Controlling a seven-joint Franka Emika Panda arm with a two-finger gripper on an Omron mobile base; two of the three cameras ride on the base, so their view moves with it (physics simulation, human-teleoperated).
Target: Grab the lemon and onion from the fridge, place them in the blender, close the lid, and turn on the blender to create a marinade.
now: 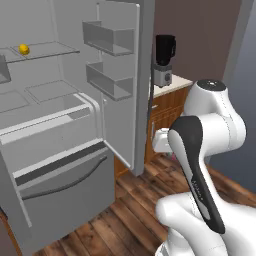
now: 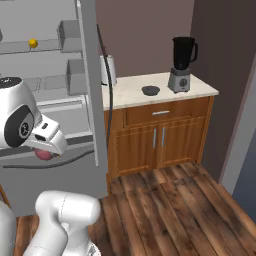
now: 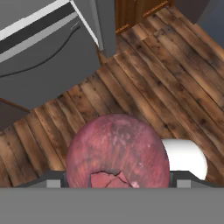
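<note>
Tool [image 3: 117,186] grips onion [image 3: 117,151]; lemon [image 1: 23,49] shelved.

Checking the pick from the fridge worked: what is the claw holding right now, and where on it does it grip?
The claw holds the onion, pinched across its round sides; the contact points are hidden.

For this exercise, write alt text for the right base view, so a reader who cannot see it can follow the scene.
The gripper holds the reddish-pink onion low in front of the open fridge, where the lemon sits on an upper shelf. To the right, a wooden cabinet with a pale counter carries the blender, the dark lid beside it, and a white kettle.
</note>
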